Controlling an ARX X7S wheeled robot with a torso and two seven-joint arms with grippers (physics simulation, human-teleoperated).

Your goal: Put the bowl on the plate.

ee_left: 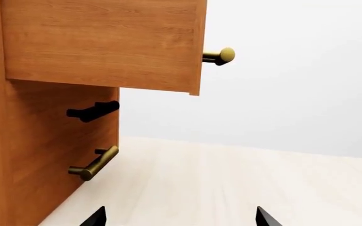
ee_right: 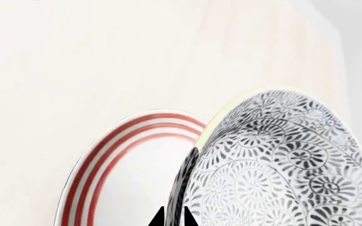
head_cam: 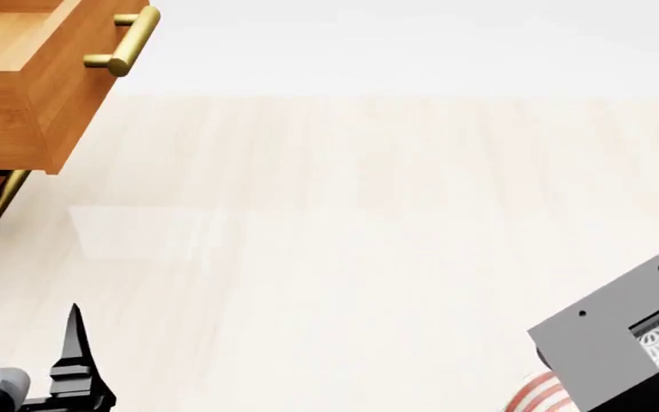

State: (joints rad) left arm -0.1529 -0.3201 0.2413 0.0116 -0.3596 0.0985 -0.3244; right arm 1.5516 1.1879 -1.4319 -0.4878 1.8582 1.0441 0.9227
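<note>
The right gripper pinched the bowl by its rim — deep, grey floral inside — over the flat red-ringed plate (only slivers show at the head view's lower right). The left gripper hung spread, empty, near a wooden drawer with brass handles — seen close only there.

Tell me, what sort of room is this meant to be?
Probably a kitchen or dining corner, computer-drawn: a wooden cabinet with an open drawer and brass handles, a pale wood surface, and a red-ringed plate beside a patterned bowl.
</note>
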